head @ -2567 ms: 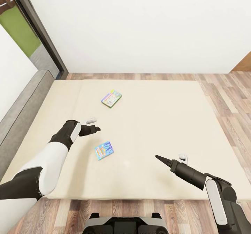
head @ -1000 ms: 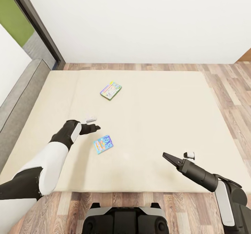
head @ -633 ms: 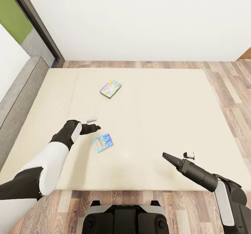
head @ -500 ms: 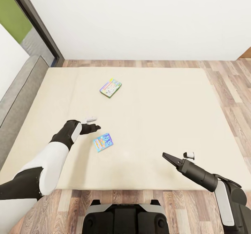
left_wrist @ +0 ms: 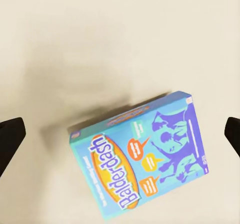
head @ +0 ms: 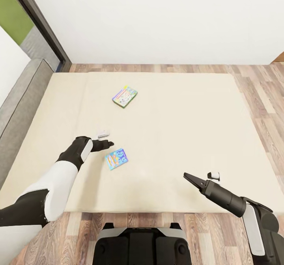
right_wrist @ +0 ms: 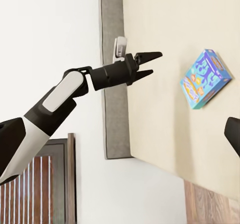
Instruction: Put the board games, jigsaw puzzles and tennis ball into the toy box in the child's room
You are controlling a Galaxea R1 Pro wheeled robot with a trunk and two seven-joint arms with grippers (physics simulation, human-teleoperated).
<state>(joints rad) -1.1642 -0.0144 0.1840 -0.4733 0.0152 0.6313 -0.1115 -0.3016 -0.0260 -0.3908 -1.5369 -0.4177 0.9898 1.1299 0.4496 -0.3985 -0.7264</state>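
Observation:
Two board games lie on the beige bed (head: 185,115). A colourful pale box (head: 124,96) sits toward the far side, and a small blue box (head: 116,159) lies nearer me. The left wrist view looks straight down on this blue box (left_wrist: 140,159), lettered "Balderdash". My left gripper (head: 109,143) hovers open over the mattress just beside and above the blue box, its fingertips (left_wrist: 10,139) spread wide at either edge of that view. My right gripper (head: 189,177) hangs open over the bed's near right part, holding nothing. The right wrist view shows the left gripper (right_wrist: 150,64) and the blue box (right_wrist: 205,78).
A grey headboard (head: 19,99) runs along the bed's left side. A dark window frame (head: 39,20) stands at the far left against the white wall. Wood-plank floor (head: 264,91) borders the bed on the right, far and near sides. My base (head: 142,245) stands at the foot.
The whole head view has shifted, so the bed and both boxes sit a little higher in the picture. The right arm has drawn slightly to the right. Neither box has moved on the mattress.

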